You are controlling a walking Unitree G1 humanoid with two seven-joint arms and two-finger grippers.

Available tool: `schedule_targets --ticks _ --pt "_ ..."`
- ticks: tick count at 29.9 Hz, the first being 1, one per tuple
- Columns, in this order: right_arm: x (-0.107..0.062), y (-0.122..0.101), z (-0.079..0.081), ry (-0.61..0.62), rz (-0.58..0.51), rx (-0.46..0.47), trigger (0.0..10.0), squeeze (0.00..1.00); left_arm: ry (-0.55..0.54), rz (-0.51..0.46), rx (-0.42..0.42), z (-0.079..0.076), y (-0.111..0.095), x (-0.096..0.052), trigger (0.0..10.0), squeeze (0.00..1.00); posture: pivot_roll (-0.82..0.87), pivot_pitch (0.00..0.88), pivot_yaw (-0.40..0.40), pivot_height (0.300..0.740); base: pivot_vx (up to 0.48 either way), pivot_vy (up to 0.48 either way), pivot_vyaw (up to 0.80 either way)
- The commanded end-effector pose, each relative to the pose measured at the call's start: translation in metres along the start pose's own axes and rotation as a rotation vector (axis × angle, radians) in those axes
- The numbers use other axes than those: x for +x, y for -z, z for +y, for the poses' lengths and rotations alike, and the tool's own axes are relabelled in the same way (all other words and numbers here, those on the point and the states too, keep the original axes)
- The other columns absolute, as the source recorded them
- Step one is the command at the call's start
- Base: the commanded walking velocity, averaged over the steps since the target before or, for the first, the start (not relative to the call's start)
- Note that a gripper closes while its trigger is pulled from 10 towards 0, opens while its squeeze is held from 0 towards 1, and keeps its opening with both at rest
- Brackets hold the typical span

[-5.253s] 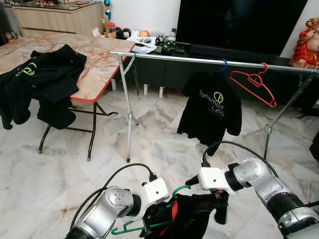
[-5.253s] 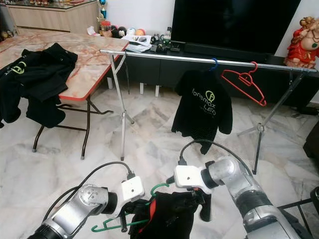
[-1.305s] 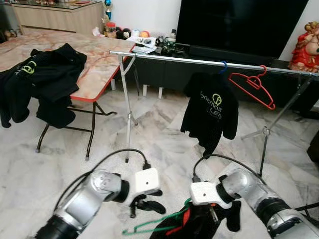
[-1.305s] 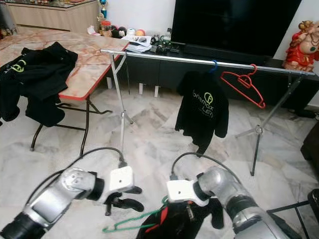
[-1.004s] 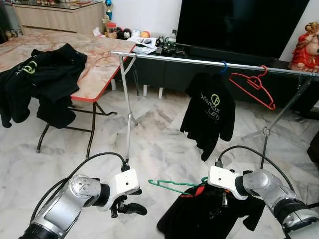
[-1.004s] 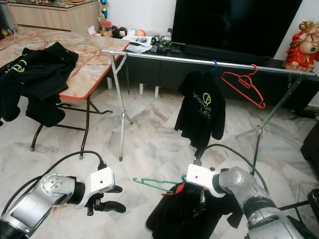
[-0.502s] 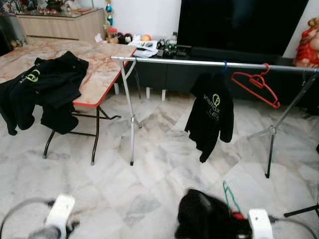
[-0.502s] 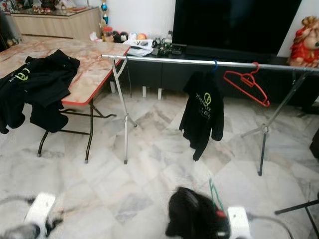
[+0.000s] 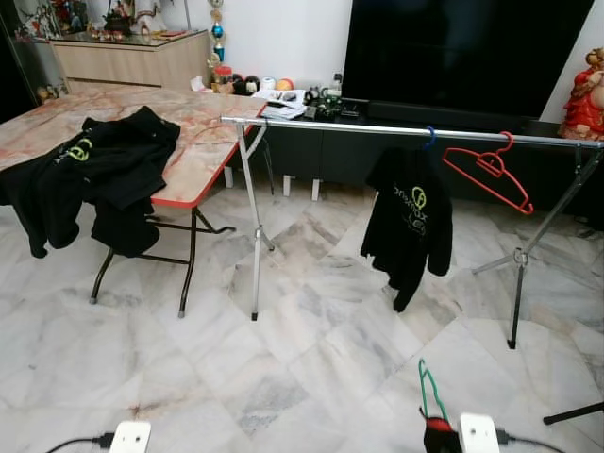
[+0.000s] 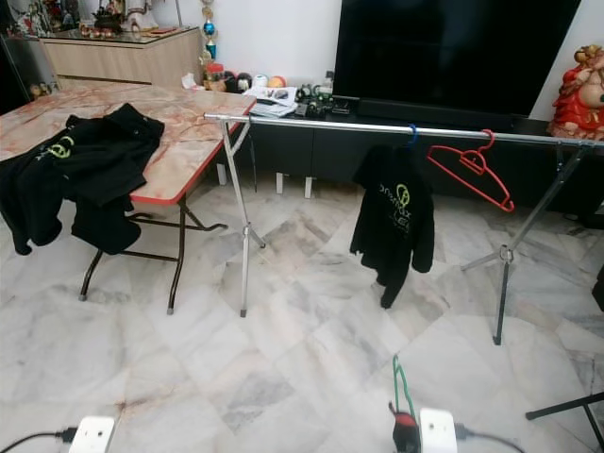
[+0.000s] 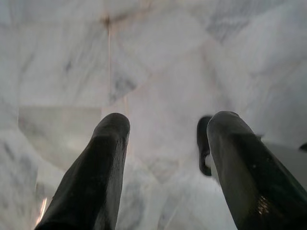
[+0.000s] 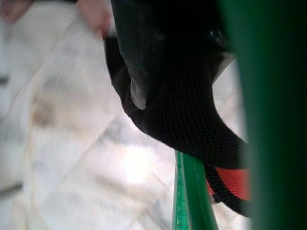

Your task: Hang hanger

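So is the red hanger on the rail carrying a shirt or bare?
Bare. The red hanger hangs tilted on the rail with nothing on it; the black shirt beside it is on a blue hook.

Head stereo pair: high vantage, faces forward and slightly down; both eyes share clothes rail (image 9: 415, 134), folding table (image 9: 203, 160), TV (image 10: 453, 47), marble floor (image 9: 302, 349); right eye offset sideways. Left wrist camera: looks along own fingers (image 11: 96, 172) down at floor, near. Right wrist camera: very close on green hanger (image 12: 192, 191) and black garment (image 12: 177, 105), blurred
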State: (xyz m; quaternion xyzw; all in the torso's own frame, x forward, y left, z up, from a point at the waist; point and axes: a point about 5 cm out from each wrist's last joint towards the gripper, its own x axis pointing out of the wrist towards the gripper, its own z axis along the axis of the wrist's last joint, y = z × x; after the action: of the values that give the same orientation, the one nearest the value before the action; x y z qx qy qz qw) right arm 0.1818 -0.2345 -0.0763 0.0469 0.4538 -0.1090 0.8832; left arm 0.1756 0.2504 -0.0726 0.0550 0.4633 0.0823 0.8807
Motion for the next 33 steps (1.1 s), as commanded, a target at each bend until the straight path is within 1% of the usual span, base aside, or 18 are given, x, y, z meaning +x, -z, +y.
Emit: schedule_targets --ticks 1,3,5,7,8,10,13,14,15,16,19,20,23,24,26,31,32,33 --pt "0.000 -0.001 -0.002 0.025 -0.008 0.066 0.0 0.00 -0.006 0.022 -0.019 -0.002 0.010 -0.001 10.0 0.00 0.14 0.000 -0.010 0.740 0.000 0.000 0.00" --pt "-0.001 0.008 0.001 0.028 0.016 0.078 0.0 0.00 0.002 0.053 -0.028 -0.004 0.019 -0.002 10.0 0.00 0.14 0.000 -0.004 0.740 0.000 0.000 0.00" --pt "-0.002 0.013 0.002 0.042 0.028 0.092 0.0 0.00 0.010 0.061 -0.020 -0.006 0.021 -0.002 10.0 0.00 0.14 0.000 -0.002 0.740 0.000 0.000 0.00" --pt "-0.002 0.016 0.002 0.066 0.030 0.145 0.0 0.00 0.012 0.066 -0.023 -0.006 0.022 -0.003 10.0 0.00 0.14 0.000 0.002 0.740 0.000 0.000 0.00" --pt "-0.003 0.019 0.002 0.086 0.034 0.193 0.0 0.00 0.012 0.066 -0.033 -0.006 0.022 -0.003 10.0 0.00 0.14 0.000 0.003 0.740 0.000 0.000 0.00" --pt "-0.003 0.022 0.003 0.087 0.042 0.234 0.0 0.00 0.013 0.063 -0.035 -0.005 0.021 -0.002 10.0 0.00 0.13 0.000 0.006 0.740 0.000 0.000 0.00" --pt "-0.003 0.024 0.005 0.072 0.053 0.219 0.0 0.00 0.012 0.059 -0.033 -0.002 0.017 -0.002 10.0 0.00 0.13 0.000 0.006 0.740 0.000 0.000 0.00" --pt "-0.003 0.025 0.007 0.060 0.062 0.191 4.7 0.00 0.007 0.057 -0.033 0.003 0.013 -0.001 10.0 0.00 0.13 0.000 0.010 0.740 0.000 0.000 0.00" --pt "-0.003 0.025 0.007 0.060 0.062 0.191 4.7 0.00 0.007 0.057 -0.033 0.003 0.013 -0.001 10.0 0.00 0.13 0.000 0.010 0.740 0.000 0.000 0.00" --pt "-0.003 0.027 0.007 0.061 0.069 0.185 10.0 0.00 0.002 0.056 -0.028 0.009 0.009 0.000 10.0 0.00 0.13 0.000 0.011 0.740 0.000 0.000 0.00" --pt "-0.004 0.029 0.007 0.063 0.075 0.179 10.0 0.00 -0.005 0.057 -0.026 0.017 0.006 -0.001 10.0 0.00 0.12 0.000 0.014 0.740 0.000 0.000 0.00" --pt "-0.004 0.029 0.006 0.060 0.081 0.157 10.0 0.00 -0.011 0.061 -0.025 0.023 0.006 -0.001 10.0 0.00 0.12 0.000 0.014 0.740 0.000 0.000 0.00" --pt "-0.005 0.033 0.002 0.064 0.086 0.115 10.0 0.00 -0.015 0.079 -0.019 0.032 0.013 -0.004 10.0 0.00 0.11 0.000 0.015 0.740 0.000 0.000 0.00" --pt "-0.005 0.033 0.002 0.064 0.086 0.115 10.0 0.00 -0.015 0.079 -0.019 0.032 0.013 -0.004 10.0 0.00 0.11 0.000 0.015 0.740 0.000 0.000 0.00" --pt "-0.007 0.038 -0.002 0.061 0.103 0.044 10.0 0.00 -0.020 0.102 -0.019 0.034 0.023 -0.006 10.0 0.00 0.10 0.000 0.012 0.740 0.000 0.000 0.00" --pt "-0.008 0.041 -0.004 0.050 0.103 -0.018 10.0 0.00 -0.025 0.129 -0.017 0.037 0.035 -0.010 10.0 0.00 0.10 0.000 0.003 0.740 0.000 0.000 0.00" --pt "-0.008 0.041 -0.005 0.039 0.090 -0.044 10.0 0.00 -0.022 0.145 -0.005 0.037 0.043 -0.012 10.0 0.00 0.10 0.000 0.001 0.740 0.000 0.000 0.00" --pt "-0.008 0.041 -0.005 0.039 0.090 -0.044 10.0 0.00 -0.022 0.145 -0.005 0.037 0.043 -0.012 10.0 0.00 0.10 0.000 0.001 0.740 0.000 0.000 0.00"
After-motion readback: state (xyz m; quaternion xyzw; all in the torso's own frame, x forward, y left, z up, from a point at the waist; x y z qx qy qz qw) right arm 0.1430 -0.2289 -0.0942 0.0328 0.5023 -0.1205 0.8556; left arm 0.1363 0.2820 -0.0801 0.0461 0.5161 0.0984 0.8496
